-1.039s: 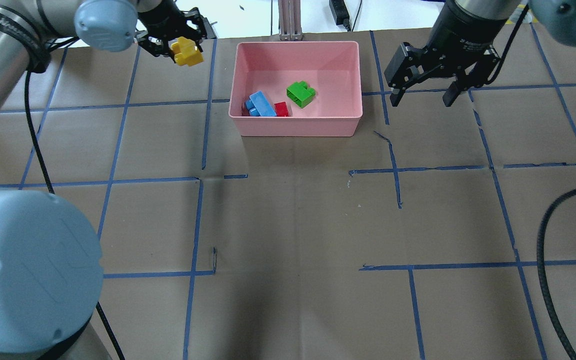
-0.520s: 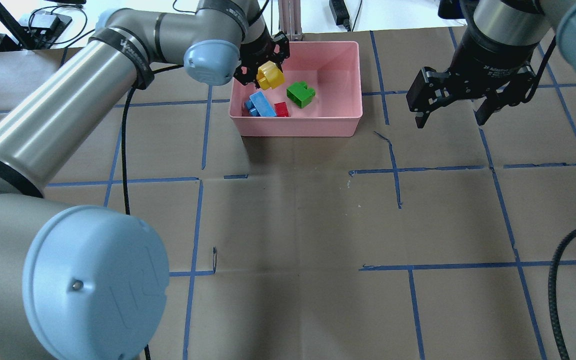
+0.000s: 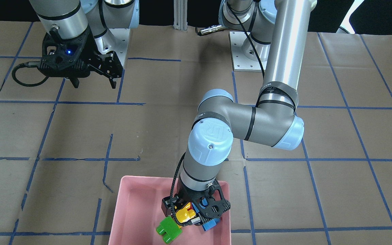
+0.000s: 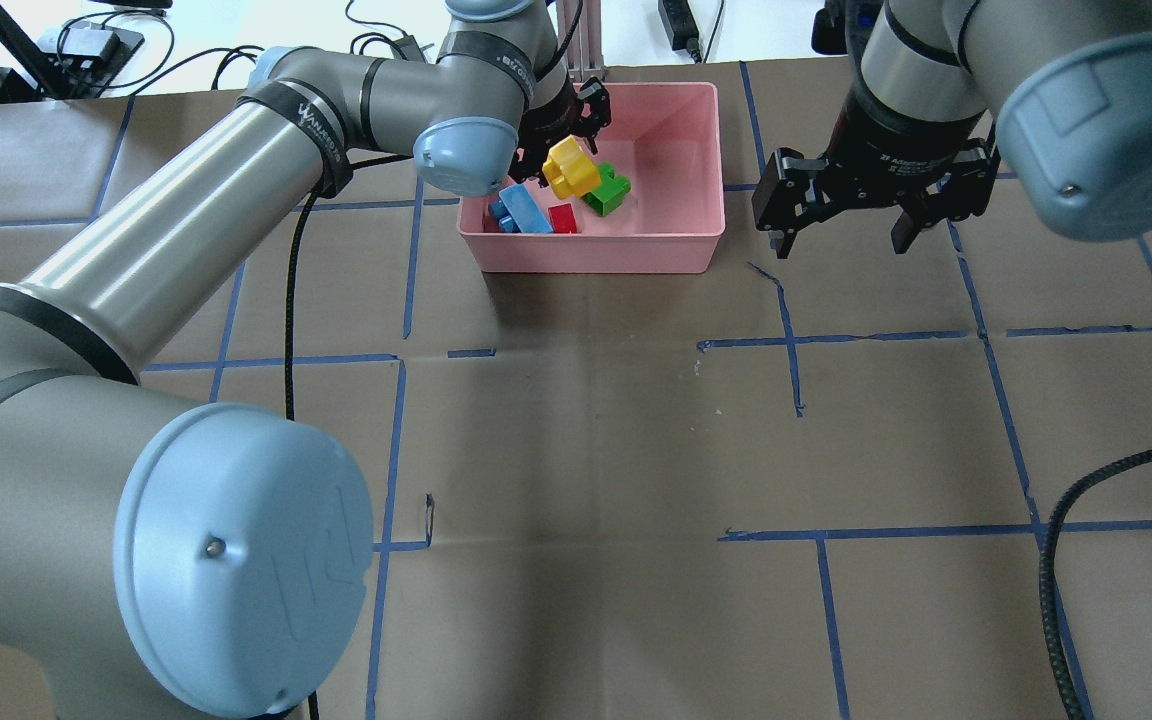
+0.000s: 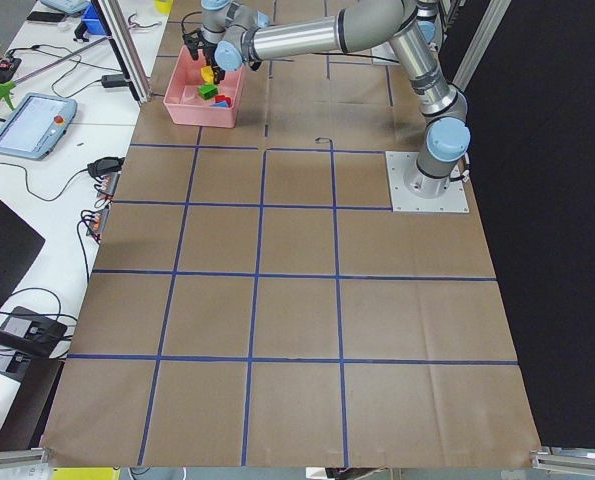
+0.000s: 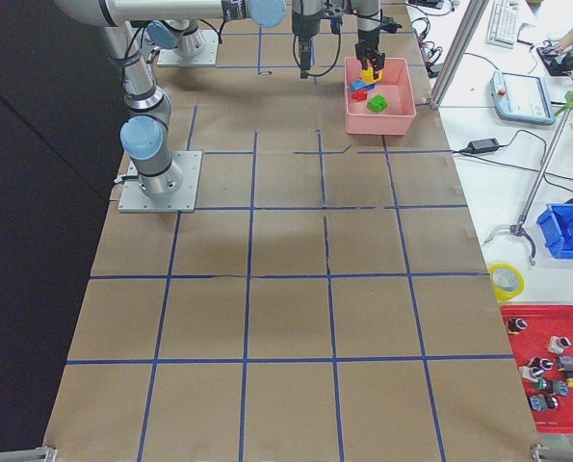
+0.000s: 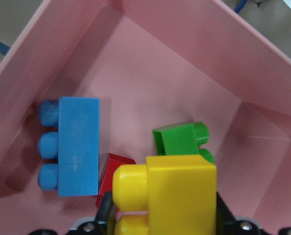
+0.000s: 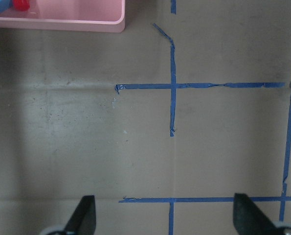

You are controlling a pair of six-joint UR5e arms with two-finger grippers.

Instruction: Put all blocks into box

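Note:
The pink box [image 4: 696, 130] stands at the table's far middle; it also shows in the front view [image 3: 131, 211] and the left wrist view [image 7: 194, 63]. Inside it lie the blue brick [image 4: 521, 209], the red brick [image 4: 563, 218] and the green brick [image 4: 608, 190]. My left gripper [image 4: 568, 150] is opening to let go of the yellow brick [image 4: 570, 167] inside the box just above the green brick [image 7: 182, 139]. The yellow brick [image 7: 167, 193] fills the lower left wrist view. My right gripper [image 4: 844, 225] is open and empty over the table right of the box.
Brown paper with blue tape lines covers the table. A black cable [image 4: 1086, 560] curves along the near right. The left arm's elbow [image 4: 236, 570] fills the near left of the overhead view. A metal post [image 4: 576, 40] stands behind the box.
My left gripper has carried the yellow brick from outside the box's left, over its rim, to above the green brick. My right gripper has moved only slightly, still open.

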